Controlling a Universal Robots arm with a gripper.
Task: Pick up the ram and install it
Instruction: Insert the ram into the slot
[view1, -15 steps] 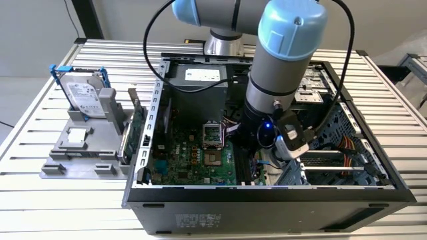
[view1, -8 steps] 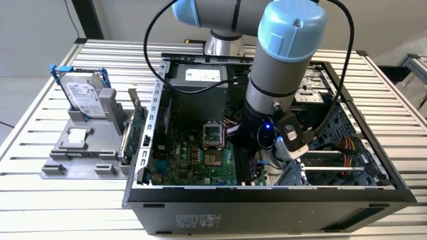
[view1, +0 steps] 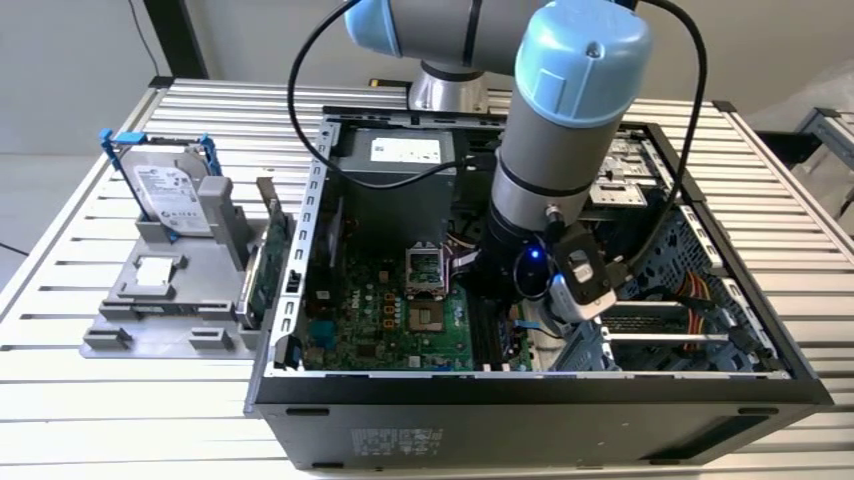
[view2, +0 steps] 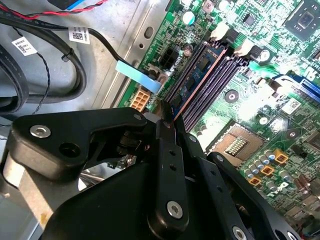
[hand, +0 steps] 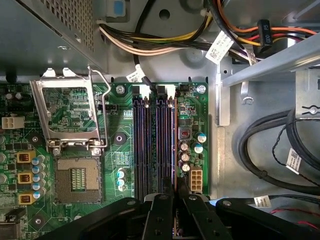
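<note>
The ram (view2: 197, 75) is a thin dark blue stick with a copper-coloured edge. It stands on edge in the memory slot nearest the motherboard's border, beside the other dark slots (hand: 150, 145). In the first wrist view the ram (hand: 175, 140) appears edge-on as a narrow line. My gripper (view2: 167, 109) is shut on the stick's near end, its black fingers pinching both faces, and in the first wrist view the gripper (hand: 175, 184) sits right over that slot. In the exterior view my arm (view1: 547, 170) reaches down into the open computer case (view1: 534, 385).
An open processor socket (hand: 77, 177) with its raised metal frame (hand: 67, 112) lies beside the slots. Black cables (hand: 270, 145) and a wire bundle (hand: 165, 42) run close by. Outside the case, a grey holder (view1: 154, 310) carries a hard drive (view1: 171, 190) and a green card (view1: 267, 265).
</note>
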